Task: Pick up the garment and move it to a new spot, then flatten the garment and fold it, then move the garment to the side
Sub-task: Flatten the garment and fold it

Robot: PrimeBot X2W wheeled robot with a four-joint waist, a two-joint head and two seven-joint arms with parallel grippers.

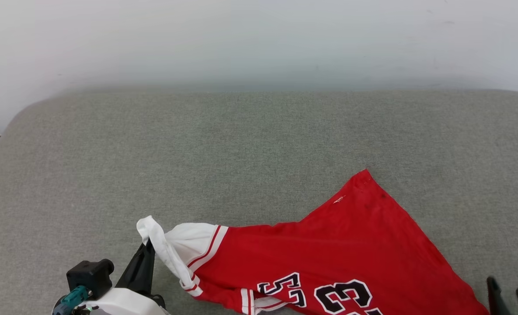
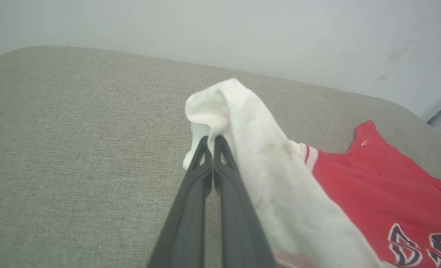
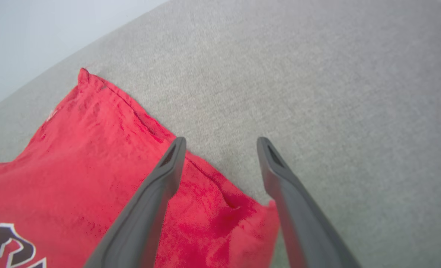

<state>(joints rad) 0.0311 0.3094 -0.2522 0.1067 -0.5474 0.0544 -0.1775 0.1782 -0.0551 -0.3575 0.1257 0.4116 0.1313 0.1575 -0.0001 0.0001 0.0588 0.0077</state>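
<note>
The red jersey-style garment (image 1: 350, 245) with white sleeves and dark numerals lies rumpled on the grey woven cushion (image 1: 241, 144), toward five o'clock in the head view. It looks light, limp and a little slick, so hems and corners seem the surest holds. The left gripper (image 2: 211, 140) is clenched on the white sleeve (image 2: 250, 123), at seven o'clock. The right gripper (image 3: 220, 143) stands spread wide over the red hem corner (image 3: 250, 219), gripping nothing.

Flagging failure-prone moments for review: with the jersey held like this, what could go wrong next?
The left gripper pinches only the bunched white sleeve, so pulling could slip it free or stretch it. The right gripper is open over an edge of the jersey; closing there might catch just the edge or miss.
</note>
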